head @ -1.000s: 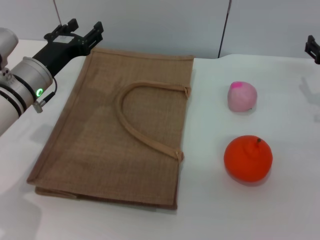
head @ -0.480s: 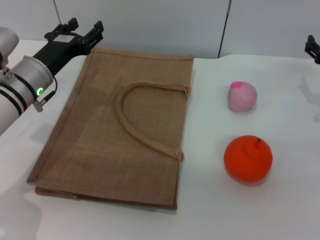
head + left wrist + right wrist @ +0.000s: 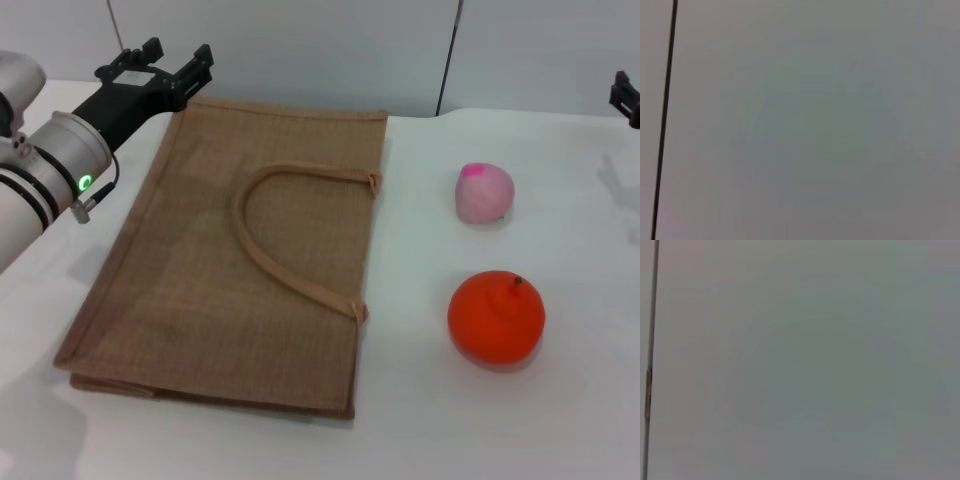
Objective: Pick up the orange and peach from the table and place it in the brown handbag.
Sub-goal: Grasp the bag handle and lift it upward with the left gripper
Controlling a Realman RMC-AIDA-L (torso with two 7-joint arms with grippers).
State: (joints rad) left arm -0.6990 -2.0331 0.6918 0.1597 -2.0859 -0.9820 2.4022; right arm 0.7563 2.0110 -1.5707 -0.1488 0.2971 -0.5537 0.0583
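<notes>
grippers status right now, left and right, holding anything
Left gripper: open, empty, by the brown handbag's far corner.
Right gripper: mostly out of frame, empty, cannot tell if open or closed.

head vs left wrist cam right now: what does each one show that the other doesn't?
Head only: the brown handbag lying flat on the table, the peach and orange beside it, apart from each other, the open left pincer at the bag's far corner, and a sliver of the right pincer at the frame edge.
Left wrist only: a blank grey-white surface with one thin dark line.
Shared: no task object appears in both.
</notes>
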